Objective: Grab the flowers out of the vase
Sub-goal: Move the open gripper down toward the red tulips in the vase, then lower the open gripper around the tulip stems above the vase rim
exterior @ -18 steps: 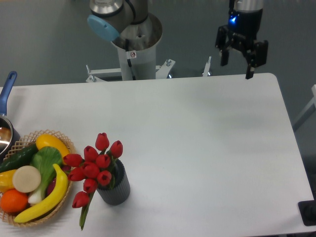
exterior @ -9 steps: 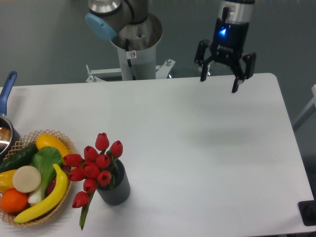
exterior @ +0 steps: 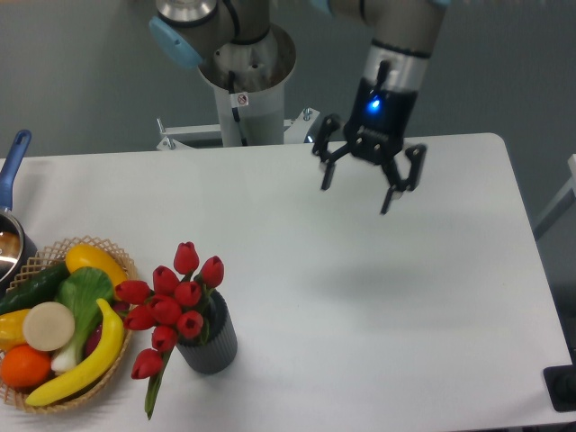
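White table (exterior: 432, 297) bears vase (exterior: 210, 340); flowers (exterior: 171, 301) lean leftward.

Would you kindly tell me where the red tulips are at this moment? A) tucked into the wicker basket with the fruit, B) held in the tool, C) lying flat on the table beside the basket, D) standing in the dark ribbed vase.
D: the flowers stand in the vase near the table's front left, while the tool hangs open and empty well away over the far side.
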Robot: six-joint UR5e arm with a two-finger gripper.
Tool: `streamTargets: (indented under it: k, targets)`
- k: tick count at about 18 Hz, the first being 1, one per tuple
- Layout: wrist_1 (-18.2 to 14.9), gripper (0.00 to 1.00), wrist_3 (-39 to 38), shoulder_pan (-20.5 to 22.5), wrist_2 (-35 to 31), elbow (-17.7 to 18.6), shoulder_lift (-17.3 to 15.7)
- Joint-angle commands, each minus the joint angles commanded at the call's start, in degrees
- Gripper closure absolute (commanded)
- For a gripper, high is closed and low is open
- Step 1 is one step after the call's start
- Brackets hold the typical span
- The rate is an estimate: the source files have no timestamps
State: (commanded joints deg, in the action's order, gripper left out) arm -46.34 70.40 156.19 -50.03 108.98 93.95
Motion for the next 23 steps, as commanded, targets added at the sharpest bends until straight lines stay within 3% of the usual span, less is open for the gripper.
streamTargets:
  k: [2,8,12,18,23]
  targets:
    - [1.5,0.0,0.1,-1.1,2.6,0.3,1.6]
    - [1.9,0.0,0.1,-5.1,3.8,-0.3,3.1]
    - [2.1,0.0,0.0,-8.4,8.1,-1.6,7.0]
    - [2.3,0.0,-0.7,-9.3,15.2,-0.9,8.5]
    - [2.5,0.0,-1.5,-10.5,15.5,-2.3,11.0]
